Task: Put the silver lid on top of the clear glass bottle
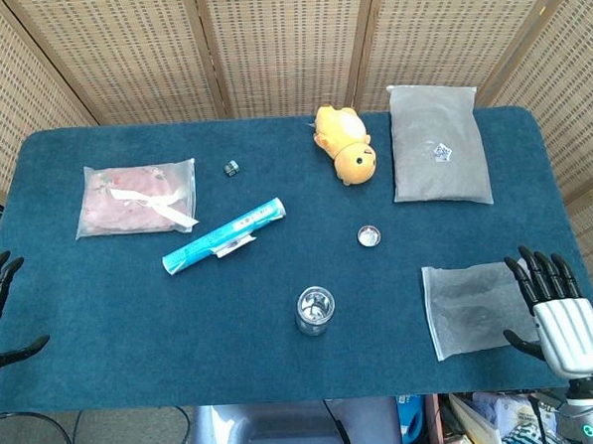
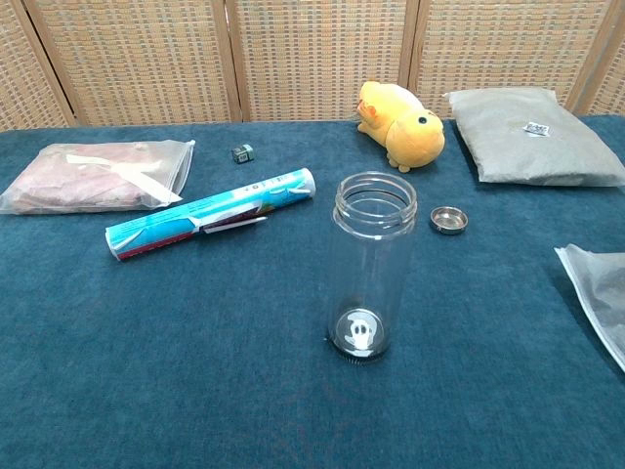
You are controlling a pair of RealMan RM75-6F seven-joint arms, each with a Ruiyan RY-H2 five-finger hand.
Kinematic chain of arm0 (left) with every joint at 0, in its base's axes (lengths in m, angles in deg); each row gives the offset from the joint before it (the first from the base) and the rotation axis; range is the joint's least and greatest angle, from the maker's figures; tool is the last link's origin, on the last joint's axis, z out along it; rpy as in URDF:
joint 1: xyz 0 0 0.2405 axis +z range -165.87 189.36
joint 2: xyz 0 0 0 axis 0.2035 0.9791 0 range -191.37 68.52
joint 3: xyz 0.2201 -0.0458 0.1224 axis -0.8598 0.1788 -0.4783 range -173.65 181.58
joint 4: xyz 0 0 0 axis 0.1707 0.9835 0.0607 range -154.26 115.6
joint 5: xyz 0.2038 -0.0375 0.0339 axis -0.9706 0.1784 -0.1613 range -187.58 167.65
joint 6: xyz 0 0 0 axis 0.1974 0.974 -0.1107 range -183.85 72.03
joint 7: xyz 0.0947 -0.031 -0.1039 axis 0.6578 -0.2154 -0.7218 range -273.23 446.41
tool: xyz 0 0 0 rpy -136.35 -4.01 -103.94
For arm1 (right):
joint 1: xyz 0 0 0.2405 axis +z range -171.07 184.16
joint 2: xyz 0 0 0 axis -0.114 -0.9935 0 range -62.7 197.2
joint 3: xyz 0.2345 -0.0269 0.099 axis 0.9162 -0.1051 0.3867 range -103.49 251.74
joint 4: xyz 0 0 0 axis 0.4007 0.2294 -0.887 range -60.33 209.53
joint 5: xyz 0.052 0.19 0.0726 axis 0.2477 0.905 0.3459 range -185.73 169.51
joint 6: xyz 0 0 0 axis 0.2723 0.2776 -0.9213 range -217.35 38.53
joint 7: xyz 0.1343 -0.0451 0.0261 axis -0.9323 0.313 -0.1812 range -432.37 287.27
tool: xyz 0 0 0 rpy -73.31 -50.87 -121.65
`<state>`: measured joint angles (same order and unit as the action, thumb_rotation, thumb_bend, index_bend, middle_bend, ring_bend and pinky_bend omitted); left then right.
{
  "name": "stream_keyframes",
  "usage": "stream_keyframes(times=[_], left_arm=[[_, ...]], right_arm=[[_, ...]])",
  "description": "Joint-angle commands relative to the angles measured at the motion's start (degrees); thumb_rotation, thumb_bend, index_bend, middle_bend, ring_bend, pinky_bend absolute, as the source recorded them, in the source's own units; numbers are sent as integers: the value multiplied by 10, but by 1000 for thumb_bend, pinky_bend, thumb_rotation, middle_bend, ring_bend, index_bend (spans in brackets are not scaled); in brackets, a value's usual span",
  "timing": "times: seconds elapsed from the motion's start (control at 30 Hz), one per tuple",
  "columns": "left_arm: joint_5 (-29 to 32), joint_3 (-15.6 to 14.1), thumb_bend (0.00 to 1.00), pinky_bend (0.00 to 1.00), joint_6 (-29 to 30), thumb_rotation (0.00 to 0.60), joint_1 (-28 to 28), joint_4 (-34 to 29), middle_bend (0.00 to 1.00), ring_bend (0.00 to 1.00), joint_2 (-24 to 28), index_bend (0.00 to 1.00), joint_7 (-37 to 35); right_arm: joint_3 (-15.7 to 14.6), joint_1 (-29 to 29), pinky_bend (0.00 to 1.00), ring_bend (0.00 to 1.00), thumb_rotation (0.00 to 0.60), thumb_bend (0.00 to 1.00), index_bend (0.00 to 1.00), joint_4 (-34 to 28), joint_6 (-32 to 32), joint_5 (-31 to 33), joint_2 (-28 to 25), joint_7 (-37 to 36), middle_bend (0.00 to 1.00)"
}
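Looking down at the blue table (image 1: 133, 320), we see the silver lid (image 1: 369, 236) lying flat with its hollow side up, well apart from both hands. The clear glass bottle (image 1: 315, 310) stands upright with its mouth open, near the front edge. Our right hand (image 1: 555, 308) sits at the right front corner, fingers spread and holding nothing, beside a clear bag (image 1: 470, 307). Our left hand (image 1: 1, 307) is at the left edge, fingers apart and empty. From the chest camera we see no hands, but we do see the bottle's tall side and the lid just behind it to the right.
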<state>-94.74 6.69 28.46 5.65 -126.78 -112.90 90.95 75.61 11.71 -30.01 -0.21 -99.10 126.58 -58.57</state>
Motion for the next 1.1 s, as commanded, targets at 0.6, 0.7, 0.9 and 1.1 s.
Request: stream_keyframes(times=[0.6,0.7,0.9,1.1], left_arm=[[35,19,0,0,-15,600,-13,12,0,0,-12,0,7],[45,24,0,0,-22,600,-19,23,0,0,-20,0,9],[76,32,0,0,-44,600,-31,33,0,0,-30,0,21],[99,36,0,0,-58,600,-38,37,0,0,-35,0,35]], right_arm=[[115,208,0,0,600,301,474,123,-257,83,43,-116,0],[138,259,0,0,600,332,485,165,-325,129,75,-110,0],[160,350,0,0,600,421,509,255,-424,212,162,-60,0],[161,404,0,0,600,434,509,324,-474,274,227,-17,0]])
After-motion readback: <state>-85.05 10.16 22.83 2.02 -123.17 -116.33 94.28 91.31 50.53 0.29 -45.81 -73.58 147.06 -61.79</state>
